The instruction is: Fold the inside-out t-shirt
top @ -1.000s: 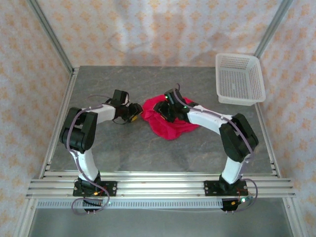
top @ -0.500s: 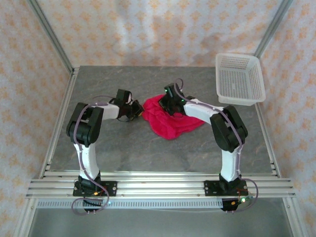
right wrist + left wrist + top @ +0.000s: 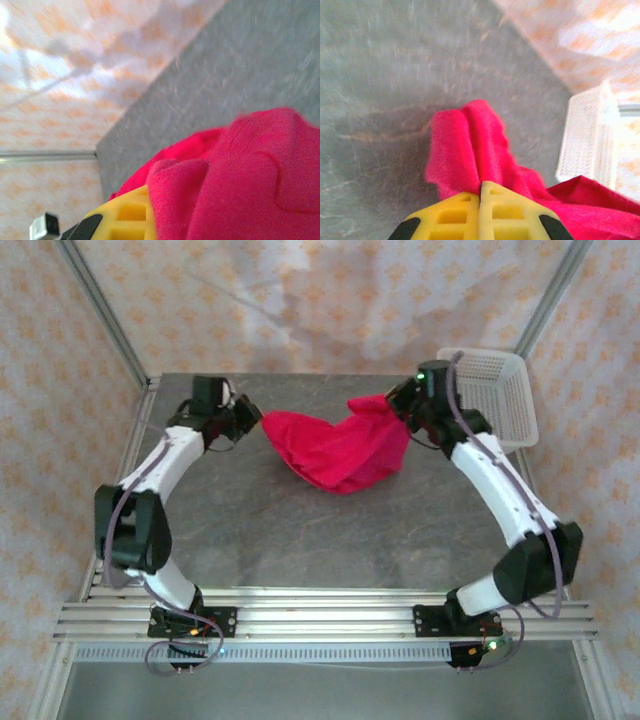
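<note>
**A:** The left end effector (image 3: 480, 202), what was it doing?

**B:** Its yellow fingers (image 3: 455, 212) were pressed together on a fold of the inside-out t-shirt (image 3: 335, 445), clenched on the red cloth at the garment's left end.

**A:** And the right end effector (image 3: 402, 408)?

**B:** It grasped the shirt's other end, just beside the white basket (image 3: 490, 405). In the right wrist view, red cloth bunched over one yellow finger (image 3: 125, 215), and the other finger was hidden.

**A:** Where was the shirt itself?

**B:** It was strung between the two arms across the far half of the grey worktop (image 3: 300, 540), with its middle sagging toward the near side. I could not tell whether the low part touched the surface.

**A:** Was it flat?

**B:** No, it was bunched and creased, widest in the middle and narrowing to each grip.
</note>
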You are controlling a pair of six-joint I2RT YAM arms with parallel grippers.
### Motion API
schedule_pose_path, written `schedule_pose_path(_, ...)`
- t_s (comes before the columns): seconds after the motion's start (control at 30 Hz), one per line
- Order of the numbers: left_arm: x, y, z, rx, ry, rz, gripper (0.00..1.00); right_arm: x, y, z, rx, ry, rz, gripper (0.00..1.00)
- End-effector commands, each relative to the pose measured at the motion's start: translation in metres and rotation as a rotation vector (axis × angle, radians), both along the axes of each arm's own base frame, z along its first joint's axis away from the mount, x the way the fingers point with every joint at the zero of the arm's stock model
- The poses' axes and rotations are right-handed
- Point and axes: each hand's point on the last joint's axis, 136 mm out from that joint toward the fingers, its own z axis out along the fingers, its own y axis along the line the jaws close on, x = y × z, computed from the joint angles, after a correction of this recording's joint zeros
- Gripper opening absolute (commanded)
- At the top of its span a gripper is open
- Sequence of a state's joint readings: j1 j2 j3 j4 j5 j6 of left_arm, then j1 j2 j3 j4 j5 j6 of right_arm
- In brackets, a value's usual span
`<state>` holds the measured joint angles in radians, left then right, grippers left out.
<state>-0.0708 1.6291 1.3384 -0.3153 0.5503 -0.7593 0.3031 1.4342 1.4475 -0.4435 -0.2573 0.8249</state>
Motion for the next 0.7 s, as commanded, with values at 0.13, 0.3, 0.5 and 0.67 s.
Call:
schedule_pose_path(0.13,-0.034,0.059,0.101,0.134,-0.122,0.122,0.00,-0.040,-0.058,0.101,-0.075,-0.178,-0.067,0.00)
schedule_pose_path(0.3,-0.058,0.062,0.165,0.143,-0.251,0.133,0.00,-0.064,-0.062,0.158,-0.059,-0.302,-0.053,0.00)
schedule_pose_path(0.5,-0.087,0.055,0.211,0.144,-0.351,0.090,0.00,-0.094,-0.069,0.193,-0.045,-0.382,-0.064,0.00)
schedule_pose_path(0.67,-0.080,0.041,0.215,0.140,-0.387,0.020,0.00,-0.090,-0.069,0.182,-0.053,-0.358,-0.068,0.00)
